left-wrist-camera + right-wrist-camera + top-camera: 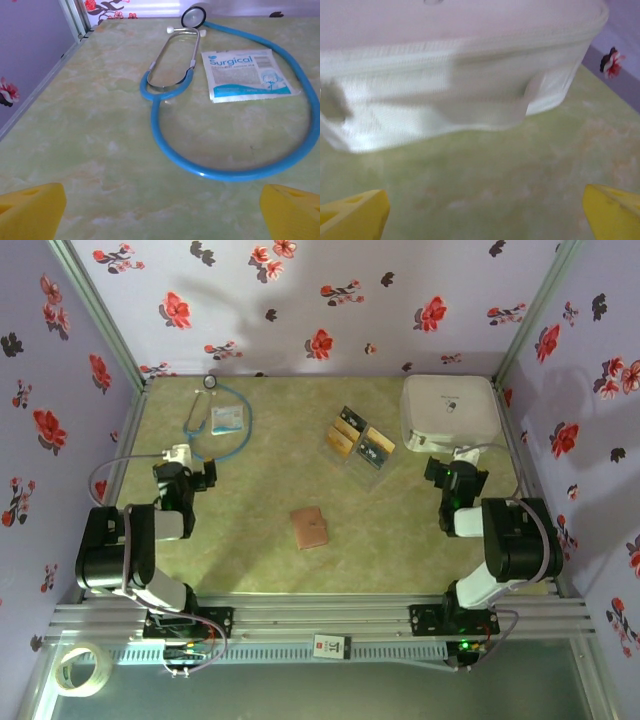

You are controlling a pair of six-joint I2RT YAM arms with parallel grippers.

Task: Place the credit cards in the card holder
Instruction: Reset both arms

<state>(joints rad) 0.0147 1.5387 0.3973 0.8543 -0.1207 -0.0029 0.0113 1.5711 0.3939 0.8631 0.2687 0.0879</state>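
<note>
Cards (358, 443) lie clustered between our two grippers, nearer the right one and a little ahead of both, touched by neither. The holder (309, 528) lies flat, brown side up, behind both grippers and apart from the cards. Our left gripper (160, 212) stands spread wide and empty, a stethoscope (200, 150) and packet (245, 75) just ahead of it. Our right gripper (482, 212) is likewise spread and empty, a white case (450, 90) close in front.
</note>
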